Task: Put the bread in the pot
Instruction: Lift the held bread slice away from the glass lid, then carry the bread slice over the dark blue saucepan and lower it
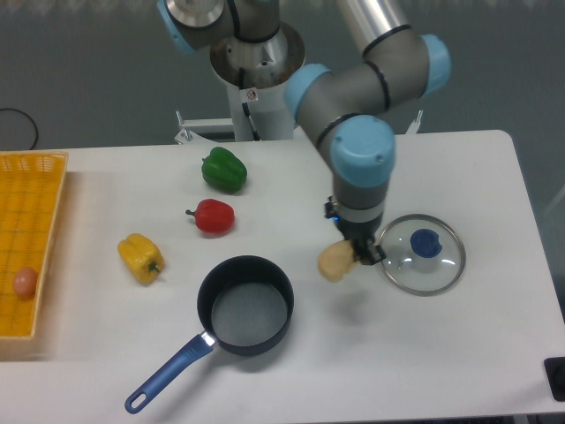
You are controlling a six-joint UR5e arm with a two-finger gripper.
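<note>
The bread (335,261) is a pale tan block held in my gripper (357,255), which is shut on its right side. It hangs a little above the white table, right of the pot and left of the glass lid. The pot (244,306) is a dark navy saucepan with a grey inner base, standing at the front middle. Its long blue handle (168,374) points to the front left. The pot holds nothing.
A glass lid with a blue knob (423,253) lies just right of the gripper. A green pepper (223,170), a red pepper (212,215) and a yellow pepper (141,257) lie to the left. A yellow basket (26,203) stands at the left edge.
</note>
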